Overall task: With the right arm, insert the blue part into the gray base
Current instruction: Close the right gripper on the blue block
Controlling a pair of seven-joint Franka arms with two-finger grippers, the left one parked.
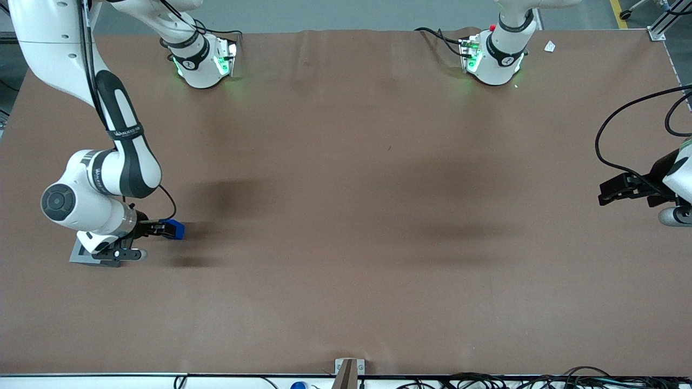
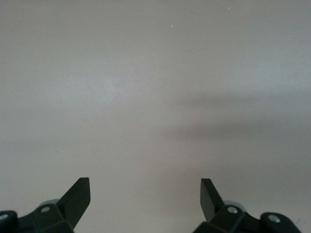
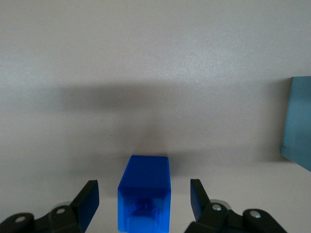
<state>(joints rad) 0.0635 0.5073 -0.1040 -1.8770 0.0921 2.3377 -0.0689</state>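
While the front view shows my black two-finger pincer (image 1: 162,229) low beside the small bright blue plastic block (image 1: 175,229), the plain gray box-shaped base (image 1: 81,254) sits partly under the wrist. Wrist view: fingers (image 3: 87,201) apart, straddling the block (image 3: 145,196) on the brown desk (image 1: 378,216); I'd centre, then close squarely.

The table (image 1: 346,205) carries a brown matte covering, faintly creased. The gripper (image 1: 162,229) sits low at the working arm's end, fingers spread, with the blue part (image 1: 175,229) resting on the surface between them. The gray base (image 1: 81,254) lies on the covering just beside the gripper, largely hidden beneath the right arm (image 1: 102,183).
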